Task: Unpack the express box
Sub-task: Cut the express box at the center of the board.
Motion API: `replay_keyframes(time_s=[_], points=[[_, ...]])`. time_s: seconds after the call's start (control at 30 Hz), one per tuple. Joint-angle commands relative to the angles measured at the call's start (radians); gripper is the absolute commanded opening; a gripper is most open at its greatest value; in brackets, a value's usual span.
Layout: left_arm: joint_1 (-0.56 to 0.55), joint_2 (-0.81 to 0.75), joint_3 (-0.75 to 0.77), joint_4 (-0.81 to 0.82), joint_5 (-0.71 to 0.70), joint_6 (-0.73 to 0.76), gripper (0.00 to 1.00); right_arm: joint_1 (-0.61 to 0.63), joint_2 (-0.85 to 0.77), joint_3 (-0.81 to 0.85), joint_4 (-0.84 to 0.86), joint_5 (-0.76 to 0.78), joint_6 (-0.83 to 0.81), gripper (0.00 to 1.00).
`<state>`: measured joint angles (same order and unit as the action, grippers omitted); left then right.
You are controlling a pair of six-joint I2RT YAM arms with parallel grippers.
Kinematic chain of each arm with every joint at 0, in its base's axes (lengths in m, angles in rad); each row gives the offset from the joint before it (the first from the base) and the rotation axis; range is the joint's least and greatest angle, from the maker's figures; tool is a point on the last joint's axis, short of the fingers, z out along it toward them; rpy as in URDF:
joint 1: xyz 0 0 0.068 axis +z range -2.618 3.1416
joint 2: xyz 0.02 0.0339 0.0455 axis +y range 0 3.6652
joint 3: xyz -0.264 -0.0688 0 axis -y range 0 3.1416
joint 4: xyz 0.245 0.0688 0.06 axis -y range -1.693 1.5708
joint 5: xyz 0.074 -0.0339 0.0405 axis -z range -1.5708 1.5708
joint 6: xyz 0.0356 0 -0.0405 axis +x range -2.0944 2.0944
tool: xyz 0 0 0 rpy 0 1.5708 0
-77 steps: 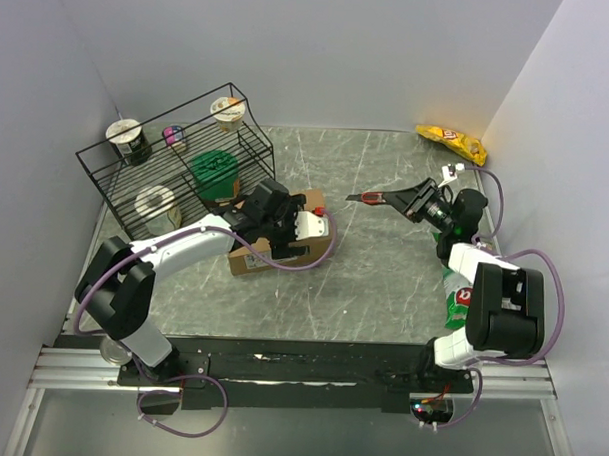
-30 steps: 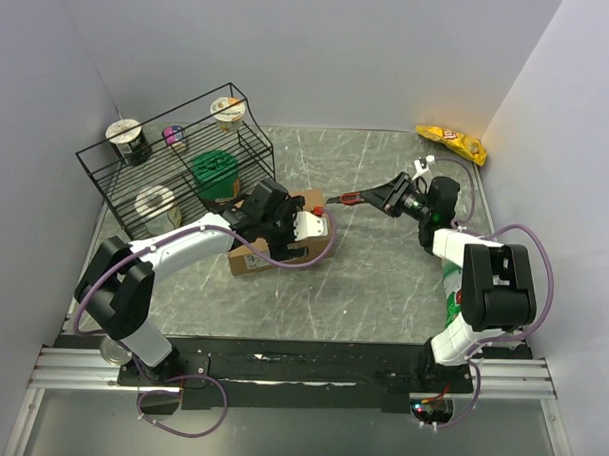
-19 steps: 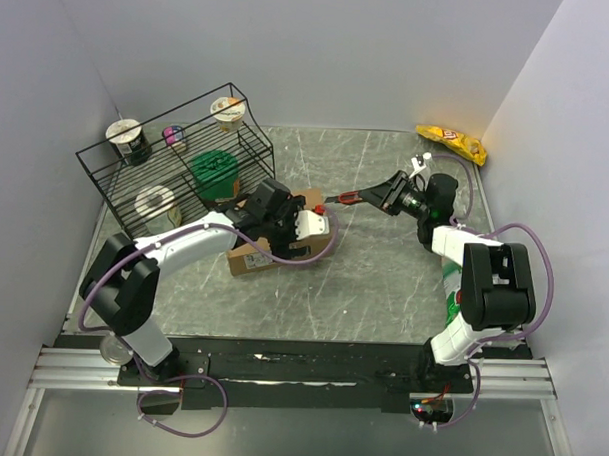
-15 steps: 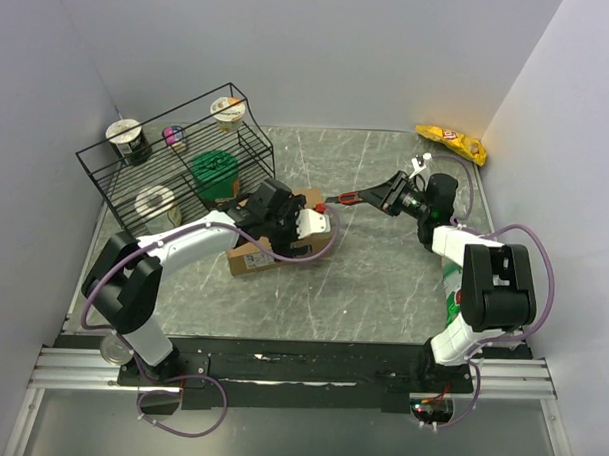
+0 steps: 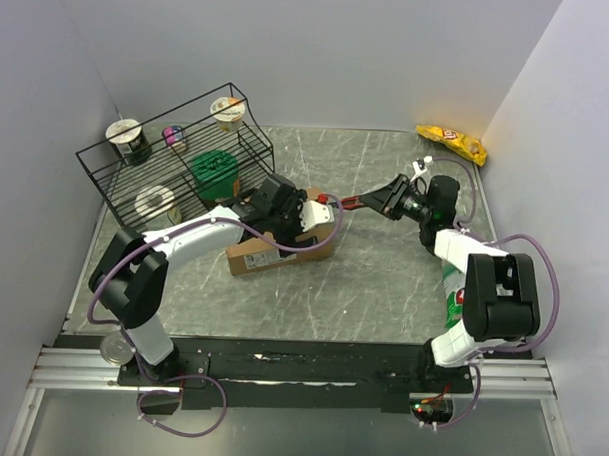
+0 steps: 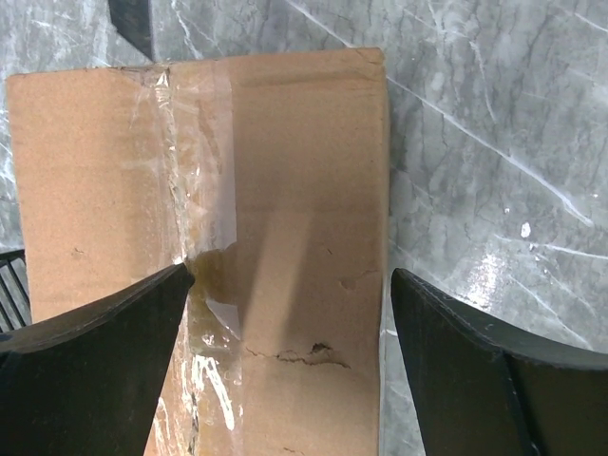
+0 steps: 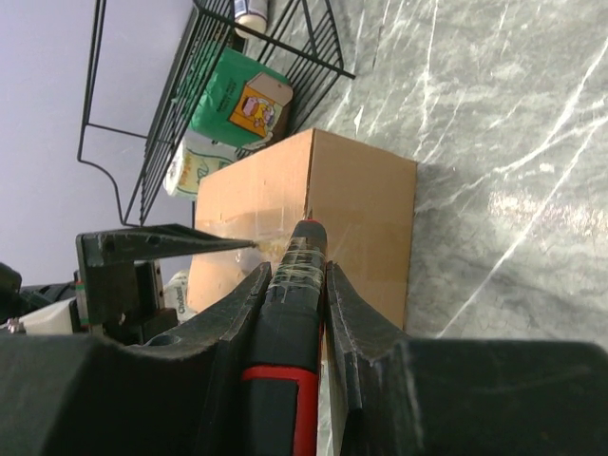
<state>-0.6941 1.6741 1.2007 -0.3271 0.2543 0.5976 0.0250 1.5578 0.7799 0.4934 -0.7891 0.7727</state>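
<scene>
Express box's [image 6: 313, 171] torn tape [image 6: 204, 142] shows under spread left tool [image 6: 293, 280]; right tool [image 7: 296, 275] pinches cutter [image 7: 283, 342].

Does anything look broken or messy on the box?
Yes. The brown cardboard box has a small ragged tear in its top, and its clear tape is wrinkled and ripped along the seam.

The grey marbled table [image 5: 373, 280] carries a cardboard box [image 5: 274, 255] near its middle, a black wire rack [image 5: 153, 120] at far left, a yellow snack bag [image 5: 453, 143] in the far right corner, and a green packet [image 5: 452, 295] at near right.
</scene>
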Motion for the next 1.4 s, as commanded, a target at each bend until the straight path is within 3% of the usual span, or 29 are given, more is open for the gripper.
replay_keyframes(time_s=[0.0, 0.6, 0.9, 1.37], points=[[0.001, 0.027, 0.048, -0.004, -0.016, -0.028, 0.93, 0.013, -0.068, -0.013, -0.018, -0.041, 0.004, 0.0], [0.001, 0.032, 0.045, -0.01, 0.003, -0.039, 0.9, -0.007, -0.212, 0.007, -0.357, -0.055, -0.148, 0.0], [-0.001, 0.027, 0.04, -0.02, 0.03, -0.03, 0.9, -0.02, -0.134, 0.076, -0.178, -0.006, -0.099, 0.0], [-0.002, 0.024, 0.037, -0.026, 0.037, -0.028, 0.89, 0.006, 0.005, 0.208, -0.151, 0.056, -0.108, 0.0]])
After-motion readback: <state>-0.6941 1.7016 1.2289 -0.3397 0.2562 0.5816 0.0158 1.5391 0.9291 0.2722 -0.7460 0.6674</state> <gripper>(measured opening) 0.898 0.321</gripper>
